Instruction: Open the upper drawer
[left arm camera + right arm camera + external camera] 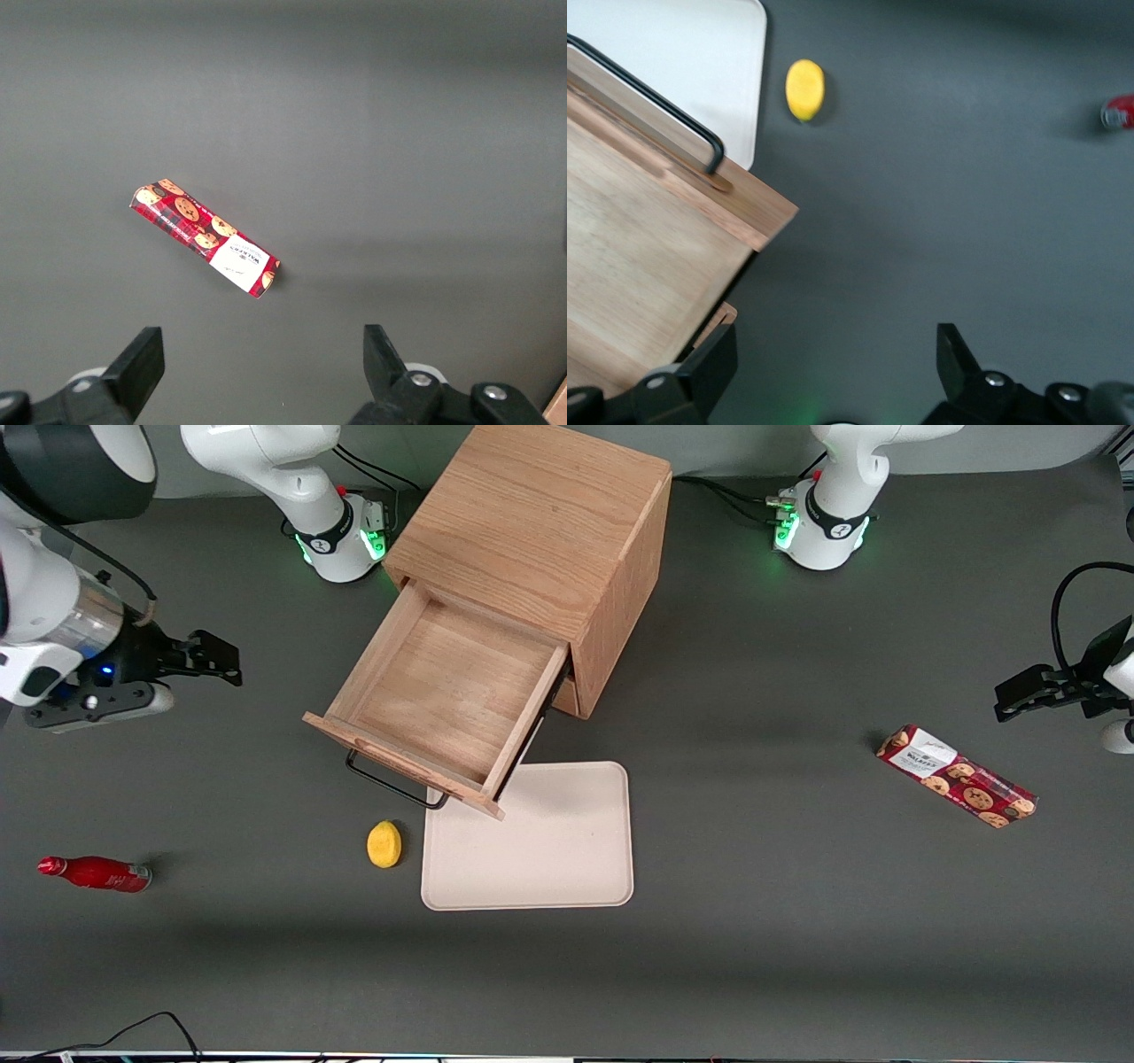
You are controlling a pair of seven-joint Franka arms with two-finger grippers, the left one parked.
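The wooden cabinet stands at the middle of the table. Its upper drawer is pulled far out and its inside is bare. The black bar handle faces the front camera, over the edge of a tray. The drawer and its handle also show in the right wrist view. My right gripper hangs above the table toward the working arm's end, well apart from the drawer. In the right wrist view the gripper is open and holds nothing.
A beige tray lies in front of the cabinet, partly under the open drawer. A yellow lemon lies beside the tray. A red bottle lies toward the working arm's end. A red cookie box lies toward the parked arm's end.
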